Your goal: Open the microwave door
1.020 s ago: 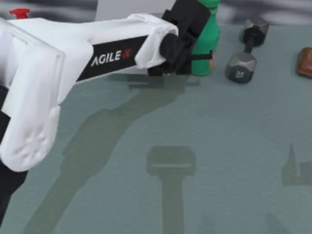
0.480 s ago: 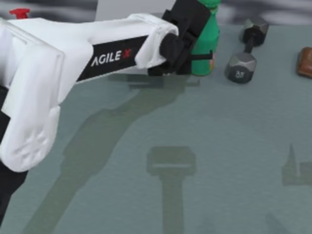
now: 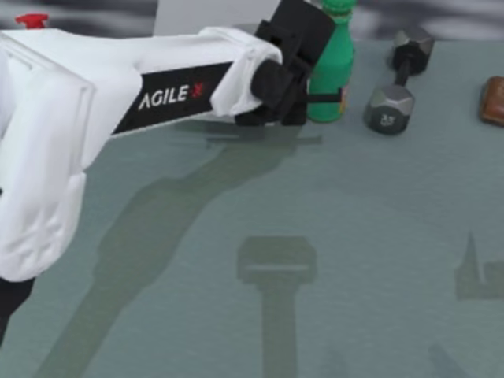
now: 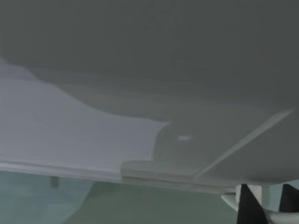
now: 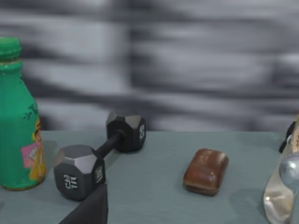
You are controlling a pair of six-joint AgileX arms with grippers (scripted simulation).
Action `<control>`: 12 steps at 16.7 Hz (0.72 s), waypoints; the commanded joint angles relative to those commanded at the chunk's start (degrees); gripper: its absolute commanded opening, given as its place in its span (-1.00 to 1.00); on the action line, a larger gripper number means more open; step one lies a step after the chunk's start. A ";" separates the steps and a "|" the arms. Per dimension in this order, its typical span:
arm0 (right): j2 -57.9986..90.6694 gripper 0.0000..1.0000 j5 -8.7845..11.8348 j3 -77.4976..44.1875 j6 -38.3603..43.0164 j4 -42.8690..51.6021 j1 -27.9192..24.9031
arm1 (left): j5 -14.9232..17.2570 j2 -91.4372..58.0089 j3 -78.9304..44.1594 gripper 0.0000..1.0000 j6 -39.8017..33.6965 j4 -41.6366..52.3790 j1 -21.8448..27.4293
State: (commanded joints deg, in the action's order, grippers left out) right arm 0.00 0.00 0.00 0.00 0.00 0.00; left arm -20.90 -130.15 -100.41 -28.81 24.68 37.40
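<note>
On my right wrist camera: a green plastic bottle with a green cap and a colourful label (image 5: 16, 116) stands upright on the grey-green table (image 5: 154, 186). Just beside it lies a dark hexagonal dumbbell (image 5: 96, 156); a glossy brown rounded block (image 5: 206, 171) rests apart.

Microwave (image 3: 206, 16) mostly hidden behind left arm (image 3: 118, 102).

Rendered simulation: flat tabletop (image 3: 378, 236), blurred striped backdrop.
</note>
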 joint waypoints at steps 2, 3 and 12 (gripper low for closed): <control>0.00 1.00 0.00 0.00 0.00 0.00 0.00 | 0.49 0.94 1.33 -1.00 0.76 -1.01 -0.28; 0.00 1.00 0.00 0.00 0.00 0.00 0.00 | 0.52 1.00 1.40 -1.00 0.81 -1.07 -0.30; 0.00 1.00 0.00 0.00 0.00 0.00 0.00 | 0.52 1.00 1.40 -1.00 0.81 -1.07 -0.30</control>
State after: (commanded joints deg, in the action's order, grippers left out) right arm 0.00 0.00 0.00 0.00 0.00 0.00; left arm -20.39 -129.15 -99.01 -28.00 23.61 37.10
